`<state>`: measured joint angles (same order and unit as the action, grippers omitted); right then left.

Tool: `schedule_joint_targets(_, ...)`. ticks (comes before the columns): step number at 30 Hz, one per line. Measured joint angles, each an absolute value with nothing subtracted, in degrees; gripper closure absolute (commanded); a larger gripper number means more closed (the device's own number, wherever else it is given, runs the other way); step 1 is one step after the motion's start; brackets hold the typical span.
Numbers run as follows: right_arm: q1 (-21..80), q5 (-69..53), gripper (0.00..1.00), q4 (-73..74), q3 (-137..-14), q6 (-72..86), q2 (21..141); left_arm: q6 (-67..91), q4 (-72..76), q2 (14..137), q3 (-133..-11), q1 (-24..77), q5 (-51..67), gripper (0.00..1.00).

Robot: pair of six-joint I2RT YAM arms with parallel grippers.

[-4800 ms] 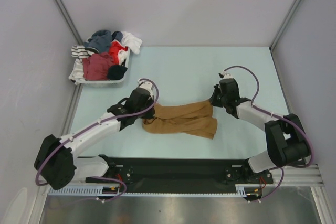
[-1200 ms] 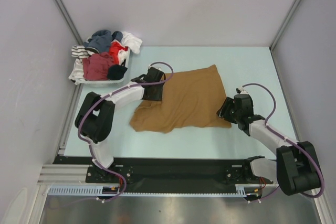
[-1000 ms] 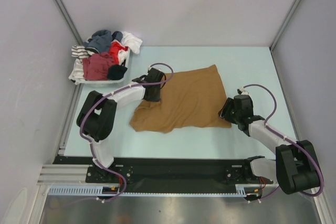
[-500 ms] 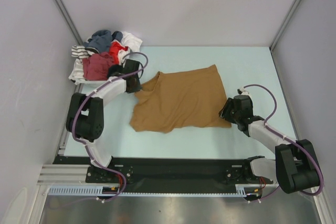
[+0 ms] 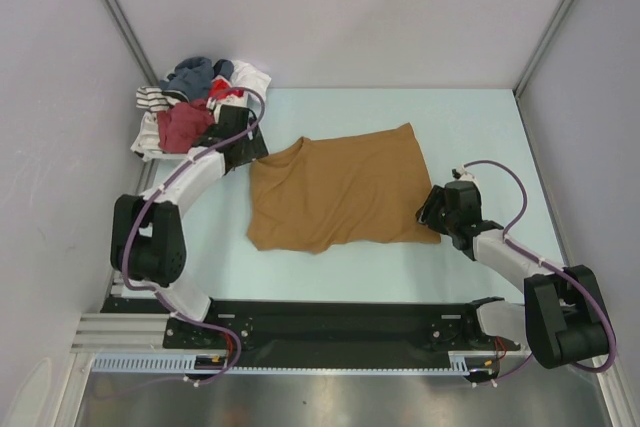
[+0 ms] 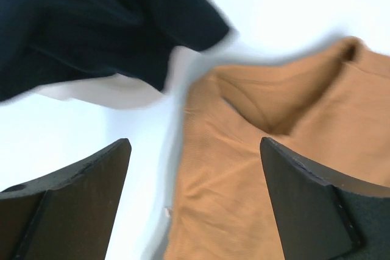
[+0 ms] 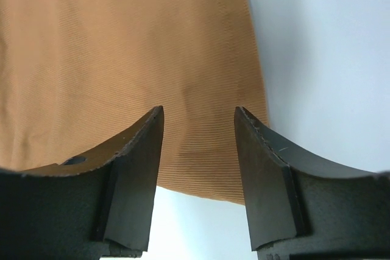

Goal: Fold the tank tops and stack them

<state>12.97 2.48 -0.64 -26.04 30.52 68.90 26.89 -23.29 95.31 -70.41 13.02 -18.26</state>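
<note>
Zero folded, zero stacked | tan top (image 5: 335, 192) flat, unfolded | left gripper (image 6: 195, 144), right gripper (image 7: 198, 114) both spread, empty | clothes pile (image 5: 195, 112) waiting

My top camera sits above and behind the arm bases and looks down over the whole table (image 5: 470, 117), near edge to far. My left wrist camera is close above the far-left corner of the tan tank top (image 6: 231, 168), beside the clothes pile (image 6: 91, 22). My right wrist camera looks closely down on its near-right edge, so all three views share that cloth.
</note>
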Motion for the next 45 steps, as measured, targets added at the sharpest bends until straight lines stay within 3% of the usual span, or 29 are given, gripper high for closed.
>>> schedule_joint_targets(10,12.97,8.40,0.46,12.32,-28.49,35.31,63.99,28.75,-20.69,77.87,-49.23,23.75,-11.20,0.08)
schedule_joint_targets(15,12.91,8.23,0.48,16.23,-28.01,38.57,58.11,30.63,-20.40,67.48,-40.51,24.53,-8.69,0.08)
schedule_joint_targets(22,12.91,6.20,0.47,17.72,-26.06,42.81,58.41,33.98,-20.12,65.87,-34.63,24.53,-8.78,0.07)
schedule_joint_targets(26,13.13,6.22,0.47,19.03,-24.69,45.04,56.99,35.62,-20.23,63.46,-32.36,24.51,-9.06,0.12)
schedule_joint_targets(33,14.55,7.31,0.57,20.01,-22.55,48.34,53.91,37.65,-17.96,62.61,-29.15,24.51,-9.08,0.20)
schedule_joint_targets(36,14.68,7.53,0.71,20.10,-21.52,49.41,54.24,39.09,-16.43,63.22,-27.09,24.16,-9.32,0.35)
schedule_joint_targets(37,14.74,7.70,0.80,20.12,-21.43,49.74,54.41,39.20,-16.12,63.44,-26.74,24.05,-9.52,0.48)
schedule_joint_targets(39,14.74,8.47,0.90,20.14,-21.43,50.09,54.89,40.18,-15.55,64.14,-26.35,23.79,-10.52,0.62)
schedule_joint_targets(40,14.61,8.84,0.96,20.21,-21.43,50.26,54.96,40.40,-15.49,64.31,-26.35,23.68,-11.07,0.78)
schedule_joint_targets(43,13.82,10.33,0.97,20.29,-21.45,50.26,55.11,40.64,-15.35,64.47,-26.35,23.31,-13.19,1.00)
schedule_joint_targets(45,13.34,11.27,0.97,20.64,-21.89,50.06,55.86,40.91,-15.51,64.47,-26.44,22.94,-14.39,1.00)
